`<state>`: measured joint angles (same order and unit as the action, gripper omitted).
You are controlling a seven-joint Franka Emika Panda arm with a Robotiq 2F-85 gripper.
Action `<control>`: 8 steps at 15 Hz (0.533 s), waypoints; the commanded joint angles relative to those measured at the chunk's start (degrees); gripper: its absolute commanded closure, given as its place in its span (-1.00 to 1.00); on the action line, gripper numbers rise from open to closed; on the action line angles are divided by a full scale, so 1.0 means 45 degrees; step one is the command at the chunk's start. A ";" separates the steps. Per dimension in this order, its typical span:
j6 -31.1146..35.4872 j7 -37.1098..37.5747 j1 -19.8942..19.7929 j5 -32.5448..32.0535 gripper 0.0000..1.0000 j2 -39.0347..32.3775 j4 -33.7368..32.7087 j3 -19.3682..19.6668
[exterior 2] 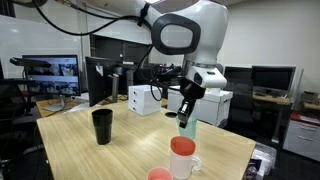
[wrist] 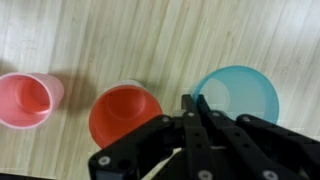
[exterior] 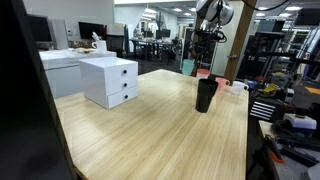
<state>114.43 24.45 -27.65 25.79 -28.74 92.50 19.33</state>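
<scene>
Here's the claw (wrist: 196,102) down over a row of three cups near a corner of the desk (exterior: 150,130). In the wrist view its two fingers are drawn in close together, with the near wall of the blue cup (wrist: 245,95) pinched between them, one finger inside the rim and one outside, so I call it closed on that cup. In an exterior view the blue cup hangs straight and upright under the claw (exterior 2: 186,113), by the desk's edge, though I can't tell from here whether its base is clear of the wood or resting on it. Just beside it is the red cup (wrist: 122,115), close but apart, and beyond that the pink cup (wrist: 28,98), all open side up. The black cup (exterior 2: 102,126) stands alone, well apart and further in from the edge, and the white drawer unit (exterior: 110,80) sits along the adjoining edge. The blue cup looks like thin plastic: light, smooth, a bit slippery, and likely to flex or go oval under a hard squeeze. A rim pinch like this one suits it, with modest force, while a grip around the body would need the fingers spread much wider.
</scene>
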 commanded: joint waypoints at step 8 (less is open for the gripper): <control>-0.1251 0.1590 -0.0849 0.0722 0.90 -0.1062 -0.1324 0.0042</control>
<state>111.88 28.46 -30.76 28.82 -33.01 88.50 19.33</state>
